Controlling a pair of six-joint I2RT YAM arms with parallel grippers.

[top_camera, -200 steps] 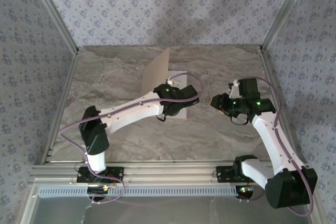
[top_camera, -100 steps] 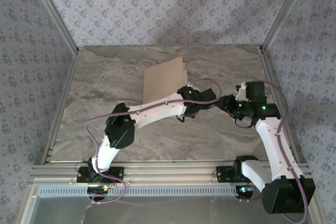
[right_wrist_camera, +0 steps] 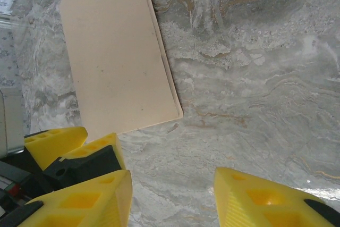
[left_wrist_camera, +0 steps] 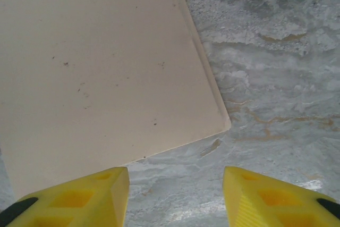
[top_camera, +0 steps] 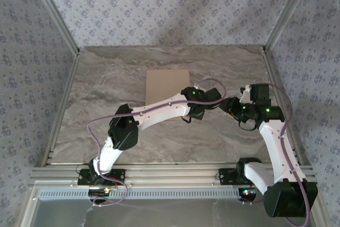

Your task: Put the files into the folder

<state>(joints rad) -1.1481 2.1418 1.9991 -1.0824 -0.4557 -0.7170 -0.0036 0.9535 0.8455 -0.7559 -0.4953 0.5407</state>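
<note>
Tan folder [top_camera: 167, 86] lies closed on the marble surface [top_camera: 95, 83]. Left claw [left_wrist_camera: 174, 184], open and empty, hovers at its corner; right claw [right_wrist_camera: 172, 184] open too. Lifting straight up should avoid snagging the cover.

Open marble table [top_camera: 101, 86] left of and beyond flat folder [top_camera: 166, 84]. Tight off folder's near right corner (left gripper [left_wrist_camera: 175, 175] and right gripper [right_wrist_camera: 172, 174] close together there). Papered walls [top_camera: 159, 9] on three sides.
</note>
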